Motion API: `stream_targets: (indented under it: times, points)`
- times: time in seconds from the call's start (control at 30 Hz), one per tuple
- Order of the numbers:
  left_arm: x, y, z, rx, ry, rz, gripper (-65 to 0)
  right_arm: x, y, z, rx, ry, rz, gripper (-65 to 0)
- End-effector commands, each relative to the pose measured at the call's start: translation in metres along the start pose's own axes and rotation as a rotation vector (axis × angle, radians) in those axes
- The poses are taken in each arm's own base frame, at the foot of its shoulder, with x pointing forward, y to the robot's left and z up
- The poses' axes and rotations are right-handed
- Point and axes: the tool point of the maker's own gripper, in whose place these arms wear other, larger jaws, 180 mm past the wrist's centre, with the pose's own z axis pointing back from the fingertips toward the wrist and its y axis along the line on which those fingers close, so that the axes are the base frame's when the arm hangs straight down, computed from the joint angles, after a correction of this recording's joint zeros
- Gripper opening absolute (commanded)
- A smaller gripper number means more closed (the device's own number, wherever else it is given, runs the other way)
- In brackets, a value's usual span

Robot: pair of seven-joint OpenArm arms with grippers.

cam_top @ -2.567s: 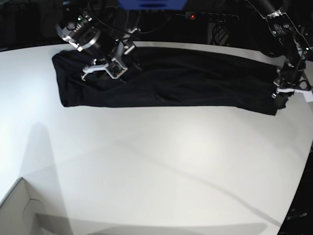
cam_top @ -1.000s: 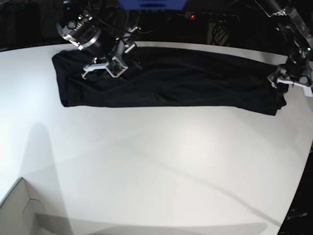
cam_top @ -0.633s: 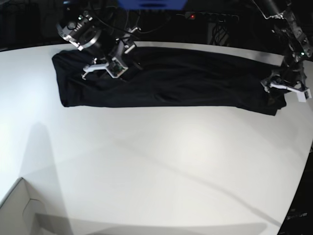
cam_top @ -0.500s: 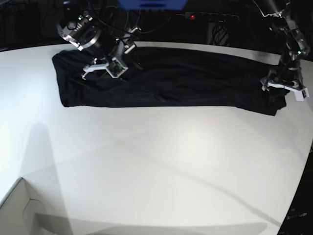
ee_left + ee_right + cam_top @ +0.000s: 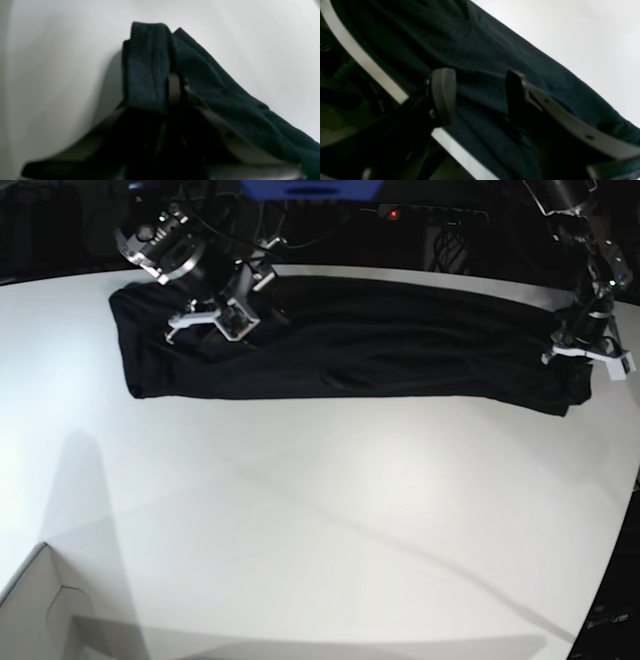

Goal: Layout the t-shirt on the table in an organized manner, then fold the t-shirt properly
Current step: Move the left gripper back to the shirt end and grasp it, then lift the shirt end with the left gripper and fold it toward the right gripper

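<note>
T-shirt [image 5: 340, 340] lies in a long band across the table [image 5: 320, 520]. Left gripper [image 5: 578, 368] reaches down, fingers [image 5: 174, 87] pinching the shirt's end. Right gripper [image 5: 480, 95] hovers above the cloth, fingers wide.

No text, label, brand, number or sign can be read — not on the t-shirt [image 5: 340, 345], nor on the white worktop [image 5: 320, 520].

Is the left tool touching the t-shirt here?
Touching. The left wrist view shows the left tool pinching a fold of the t-shirt between its fingers.
</note>
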Motion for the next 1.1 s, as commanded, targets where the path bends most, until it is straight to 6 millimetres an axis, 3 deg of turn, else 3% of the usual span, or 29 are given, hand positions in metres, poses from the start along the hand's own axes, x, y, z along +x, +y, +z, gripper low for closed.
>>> stream_targets:
  times: [0.0,0.2,0.37,0.57,0.73,0.93,1.07]
  points:
    - [0.0,0.007,-0.001,0.036,0.035,-0.029,-65.0,0.01,-0.001,0.003,-0.003,-0.043,-0.003,-32.3]
    - [0.04,0.016,0.008,0.059,-0.058,-0.049,-65.0,0.001,-0.016,0.009,-0.049,-0.021,-0.013,-32.3]
    - [0.077,-0.009,0.019,0.018,-0.158,-0.121,-65.0,-0.007,-0.036,0.016,-0.11,-0.001,-0.021,-32.0]
    - [0.096,-0.035,0.037,-0.019,-0.23,-0.185,-65.0,-0.019,-0.064,0.03,-0.196,0.03,-0.034,-31.9]
    - [0.077,-0.081,0.05,-0.119,-0.21,-0.255,-65.0,-0.025,-0.077,0.038,-0.239,0.046,-0.04,-31.9]
    - [0.047,-0.149,0.063,-0.294,-0.161,-0.341,-65.0,-0.025,-0.078,0.038,-0.241,0.046,-0.038,-31.9]
    - [0.027,-0.179,0.073,-0.378,-0.125,-0.365,-65.0,-0.021,-0.08,0.037,-0.245,0.036,-0.035,-31.9]
